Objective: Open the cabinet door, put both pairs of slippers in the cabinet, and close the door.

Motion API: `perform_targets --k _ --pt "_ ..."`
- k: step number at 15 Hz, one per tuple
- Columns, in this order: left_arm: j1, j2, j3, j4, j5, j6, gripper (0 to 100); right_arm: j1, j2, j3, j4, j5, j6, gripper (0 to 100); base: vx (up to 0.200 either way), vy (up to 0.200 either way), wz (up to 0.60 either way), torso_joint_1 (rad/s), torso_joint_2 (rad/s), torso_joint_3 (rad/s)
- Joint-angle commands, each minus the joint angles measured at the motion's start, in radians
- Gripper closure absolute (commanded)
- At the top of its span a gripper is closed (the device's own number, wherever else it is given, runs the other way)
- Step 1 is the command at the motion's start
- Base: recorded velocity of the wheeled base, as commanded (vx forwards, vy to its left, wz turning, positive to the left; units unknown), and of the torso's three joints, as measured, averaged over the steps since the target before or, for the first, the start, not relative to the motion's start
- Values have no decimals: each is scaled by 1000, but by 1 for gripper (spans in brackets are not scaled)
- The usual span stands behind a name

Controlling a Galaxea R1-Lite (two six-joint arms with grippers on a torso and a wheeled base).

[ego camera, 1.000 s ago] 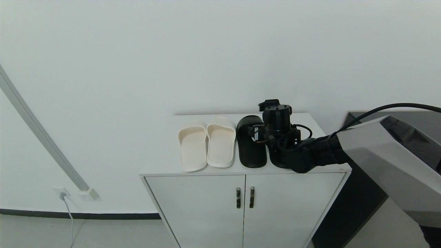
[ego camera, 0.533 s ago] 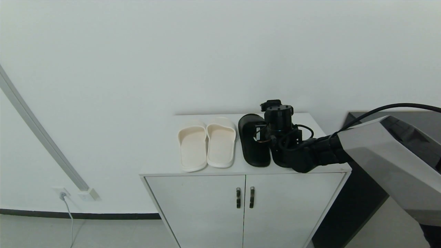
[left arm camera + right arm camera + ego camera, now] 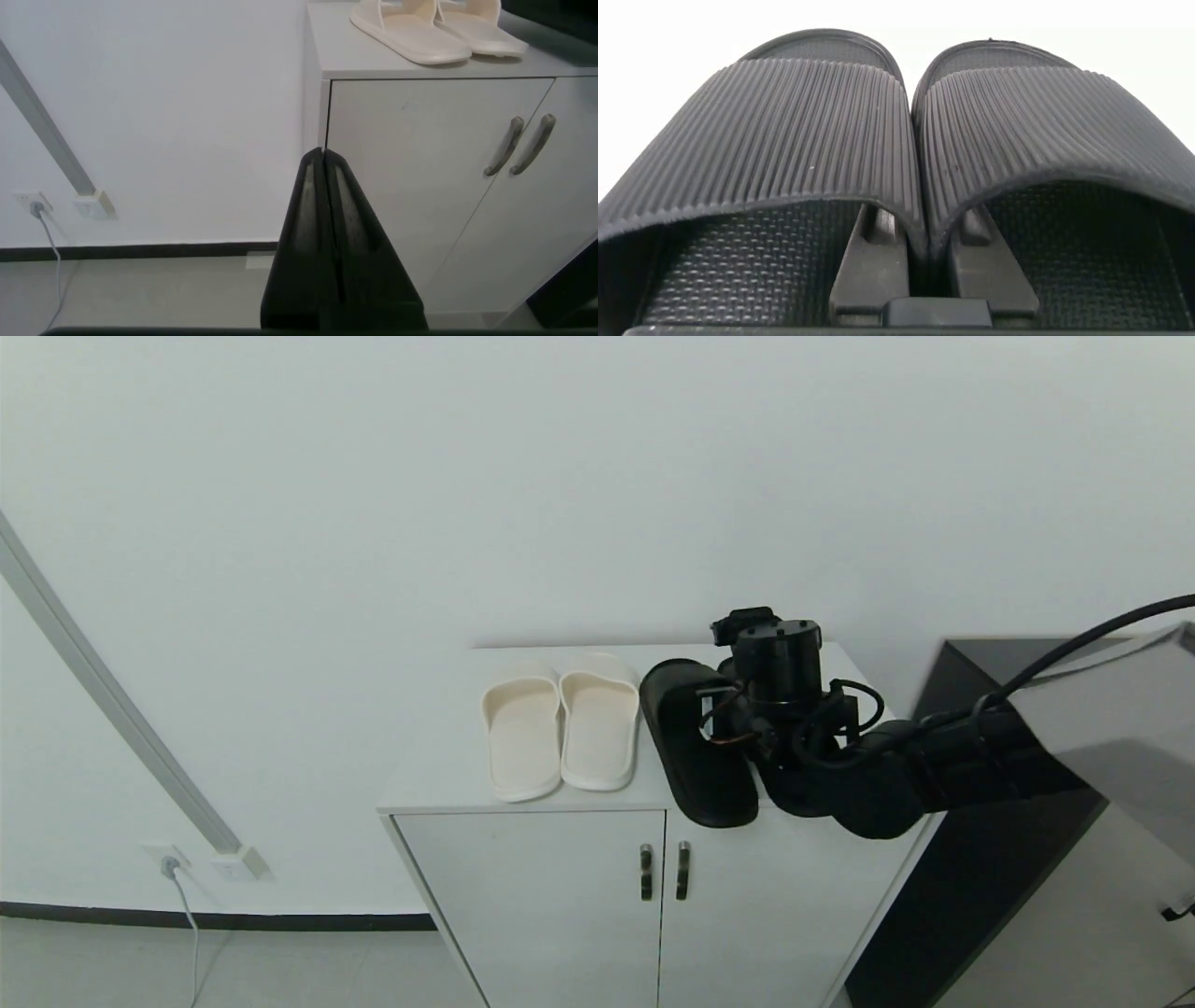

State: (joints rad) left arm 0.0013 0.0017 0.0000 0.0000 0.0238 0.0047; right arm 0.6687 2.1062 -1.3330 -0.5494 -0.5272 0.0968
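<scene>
My right gripper (image 3: 922, 233): pinching the black slippers (image 3: 700, 747) together, over the cabinet (image 3: 439, 784) front edge.
My left gripper (image 3: 324, 233): jaws pressed together.
Cream slippers (image 3: 560, 728): on cabinet top.
Doors (image 3: 560, 905): closed.

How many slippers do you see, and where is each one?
4. Two cream rubber slippers lie side by side on the white cabinet's top. Two black ribbed slippers are pinched together in the right tool.

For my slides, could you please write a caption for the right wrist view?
Right gripper fingers clamp the black slippers together by their adjoining inner edges.
</scene>
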Motion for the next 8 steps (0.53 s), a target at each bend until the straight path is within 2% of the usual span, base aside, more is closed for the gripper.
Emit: perform_targets --k 1,2,5,8 --pt "0 0 0 -2 1 0 100 43 -199 192 -52 41 -2 100 0 0 0 0 0 0" --pt "0 0 0 0 1 0 100 43 -224 221 -58 55 -2 100 0 0 0 0 0 0" --pt "0 0 0 -2 -1 0 100 81 -425 452 -55 239 -3 100 0 0 0 0 0 0" --pt "0 0 0 -2 1 0 100 144 -528 606 -60 351 -12 100 0 0 0 0 0 0"
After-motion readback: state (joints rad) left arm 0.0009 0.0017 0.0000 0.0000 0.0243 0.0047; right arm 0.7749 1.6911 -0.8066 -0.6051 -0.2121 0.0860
